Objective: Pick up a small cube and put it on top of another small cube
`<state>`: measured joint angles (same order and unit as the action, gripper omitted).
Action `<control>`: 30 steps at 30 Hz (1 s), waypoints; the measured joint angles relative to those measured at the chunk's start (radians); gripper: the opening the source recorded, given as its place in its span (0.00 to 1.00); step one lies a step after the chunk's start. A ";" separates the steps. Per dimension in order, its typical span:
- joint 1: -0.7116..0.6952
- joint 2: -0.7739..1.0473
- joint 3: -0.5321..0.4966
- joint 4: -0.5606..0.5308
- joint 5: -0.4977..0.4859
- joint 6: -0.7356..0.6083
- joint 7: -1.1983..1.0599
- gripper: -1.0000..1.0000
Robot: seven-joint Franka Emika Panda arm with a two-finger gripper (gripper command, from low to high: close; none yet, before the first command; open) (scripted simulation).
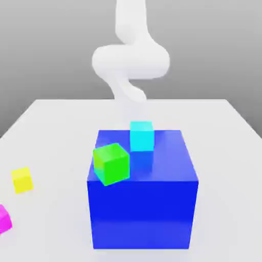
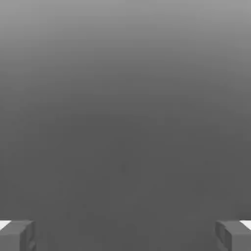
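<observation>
At the exterior view's far left, the magenta cube [image 1: 4, 219] sits on the white table [image 1: 56, 128], near the yellow cube [image 1: 22, 179]. Rightward, green cube [image 1: 111, 163] and cyan cube [image 1: 142, 136] top the big blue cube [image 1: 142, 210]. The gripper [image 2: 125, 235] is spread wide, holding nothing.

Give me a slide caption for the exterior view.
Green cube and cyan cube atop big blue cube; yellow cube, magenta cube on table.

Exterior view bright, evenly lit; white table [image 1: 215, 133] nearly shadowless, grey backdrop graded light to dark downward. Big blue cube [image 1: 140, 204] glossy: top mirrors cyan cube [image 1: 142, 135], front face darker. White arm [image 1: 130, 59] soft, blurred, perhaps out of focus. Hand view dim, flat grey gradient, lighter at top; fingertips [image 2: 17, 235] grey with white highlights
</observation>
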<state>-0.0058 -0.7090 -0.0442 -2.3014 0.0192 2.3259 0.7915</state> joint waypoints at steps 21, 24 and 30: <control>-0.164 0.767 -0.297 -0.011 0.242 0.216 -0.129 0.50; -0.199 0.874 -0.312 -0.013 0.265 0.249 -0.140 0.50; -0.278 1.081 -0.346 -0.014 0.297 0.325 -0.152 0.50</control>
<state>-0.2837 0.3724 -0.3901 -2.3149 0.3159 2.6513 0.6393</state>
